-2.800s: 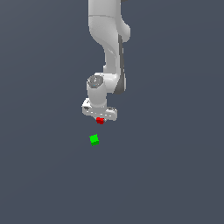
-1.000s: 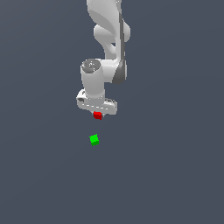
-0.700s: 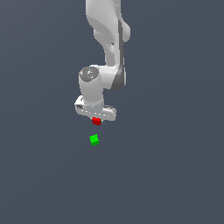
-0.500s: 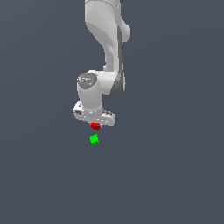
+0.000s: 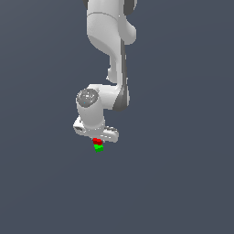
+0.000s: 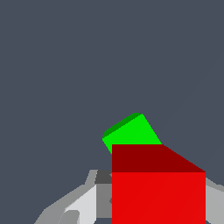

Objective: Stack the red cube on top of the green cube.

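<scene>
Holding the red cube (image 5: 96, 141) between my fingers, I have it just above the green cube (image 5: 98, 148) but not yet centred, about half a cube short toward the arm, the two so close in the exterior view that I cannot tell whether they touch or a sliver of air is left between them. There the red one sits at 12 o'clock of the green one, shifted a hair toward 11. Through my wrist view the red cube (image 6: 158, 188) fills the near field, its bright face square to the lens and a darker face above it, while the green cube (image 6: 131, 131) peeks out past its far edge, turned at an angle to the red one, so their edges are not lined up.

My pincer (image 5: 97, 139) is clenched on the red cube; pale finger parts (image 6: 83, 203) flank it on either side in the wrist view. In the exterior view the white hand sits just at 12 o'clock of the pair, tilted, with the round grey-capped wrist joint (image 5: 87, 97) above it and the arm (image 5: 109, 36) rising toward 12 o'clock out of frame.

All of it stands against a plain dark slate-grey ground (image 5: 183, 173).
</scene>
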Tool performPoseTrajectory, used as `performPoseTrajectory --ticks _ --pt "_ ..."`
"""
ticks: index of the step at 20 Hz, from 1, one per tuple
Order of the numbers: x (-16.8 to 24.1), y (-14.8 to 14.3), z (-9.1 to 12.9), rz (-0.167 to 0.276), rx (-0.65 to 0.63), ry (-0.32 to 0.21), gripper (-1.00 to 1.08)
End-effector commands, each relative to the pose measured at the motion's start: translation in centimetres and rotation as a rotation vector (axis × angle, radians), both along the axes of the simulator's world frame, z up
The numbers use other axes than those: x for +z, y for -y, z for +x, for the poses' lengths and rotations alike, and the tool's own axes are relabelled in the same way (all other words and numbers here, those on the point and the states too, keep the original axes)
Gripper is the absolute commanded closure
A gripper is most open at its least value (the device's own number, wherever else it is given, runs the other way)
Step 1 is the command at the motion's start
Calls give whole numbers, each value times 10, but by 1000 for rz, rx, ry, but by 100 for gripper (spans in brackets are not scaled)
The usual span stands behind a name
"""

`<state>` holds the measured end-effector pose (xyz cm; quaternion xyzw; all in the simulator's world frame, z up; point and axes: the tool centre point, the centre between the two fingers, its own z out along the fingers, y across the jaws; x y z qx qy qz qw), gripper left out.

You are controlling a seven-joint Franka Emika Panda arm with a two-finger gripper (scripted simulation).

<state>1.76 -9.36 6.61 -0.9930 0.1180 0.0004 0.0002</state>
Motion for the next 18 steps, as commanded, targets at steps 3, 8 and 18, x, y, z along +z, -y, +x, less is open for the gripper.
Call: performPoseTrajectory --ticks 3,8,18 --pt "-4 2 11 0 0 1 108" --pt "-5 3 14 0 0 1 108" --pt "-5 3 14 0 0 1 -92"
